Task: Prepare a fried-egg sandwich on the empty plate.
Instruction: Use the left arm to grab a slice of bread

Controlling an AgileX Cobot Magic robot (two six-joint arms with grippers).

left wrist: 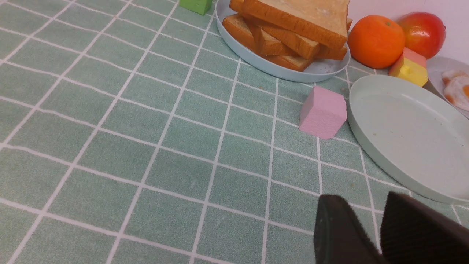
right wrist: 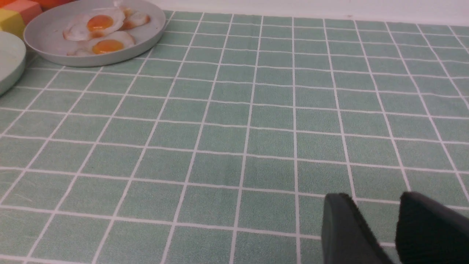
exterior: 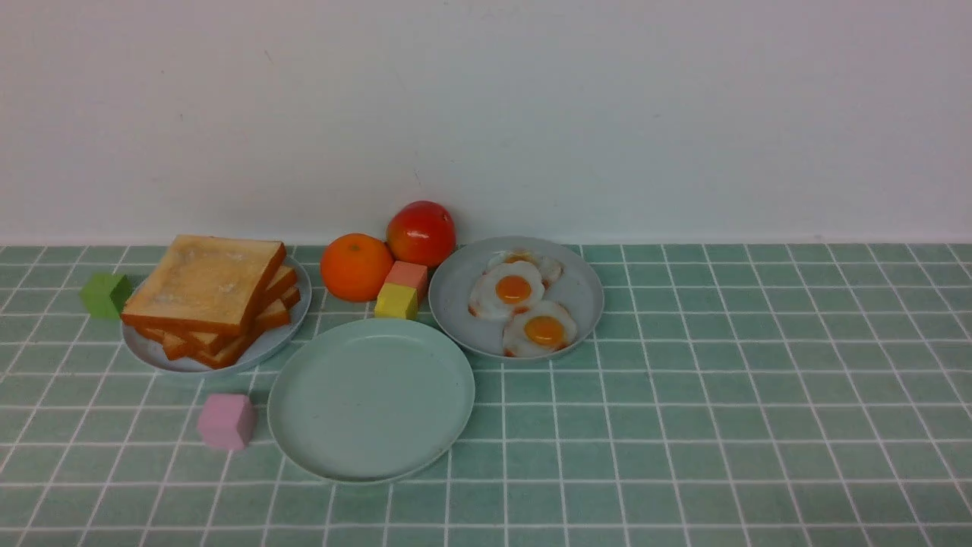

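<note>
A stack of several toast slices [exterior: 205, 285] [left wrist: 300, 14] lies on a pale grey-blue plate [exterior: 254, 355] at the back left. Fried eggs [exterior: 513, 289] [right wrist: 97, 24] lie on a grey plate [exterior: 456, 296] right of centre. The empty plate [exterior: 372, 399] [left wrist: 406, 135] [right wrist: 9, 62], mint green, sits in front between them with nothing on it. Neither arm shows in the front view. My left gripper [left wrist: 362, 200] hovers open over bare cloth near the empty plate's rim. My right gripper [right wrist: 373, 198] is open over bare cloth, far from the eggs.
An orange [exterior: 356, 267] and a red apple [exterior: 421, 232] stand behind the empty plate, with a salmon block [exterior: 408, 273] and a yellow block [exterior: 396, 301]. A green cube [exterior: 105, 295] sits left of the toast. A pink cube [exterior: 226, 422] [left wrist: 322, 112] sits just left of the empty plate.
</note>
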